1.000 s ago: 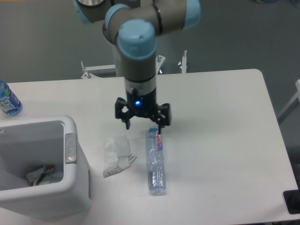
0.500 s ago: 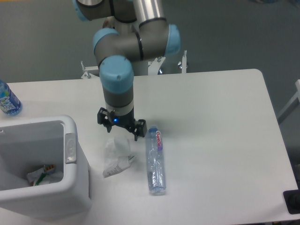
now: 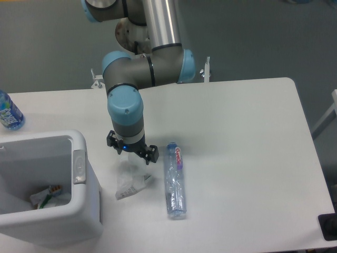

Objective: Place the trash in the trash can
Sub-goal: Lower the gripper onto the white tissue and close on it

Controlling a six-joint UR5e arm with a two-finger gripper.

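Now | white table [image 3: 247, 137] | grey floor [image 3: 47, 42] behind | tool [image 3: 131, 154] spread over wrapper [image 3: 130, 182]

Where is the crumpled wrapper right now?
The wrapper lies on the table, between the bin and the clear bottle, directly under the gripper.

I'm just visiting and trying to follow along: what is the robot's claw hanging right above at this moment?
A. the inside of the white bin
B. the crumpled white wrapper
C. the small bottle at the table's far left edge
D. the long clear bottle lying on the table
B. The claw sits directly over the crumpled white wrapper, with the clear bottle lying off to one side and the bin to the other.
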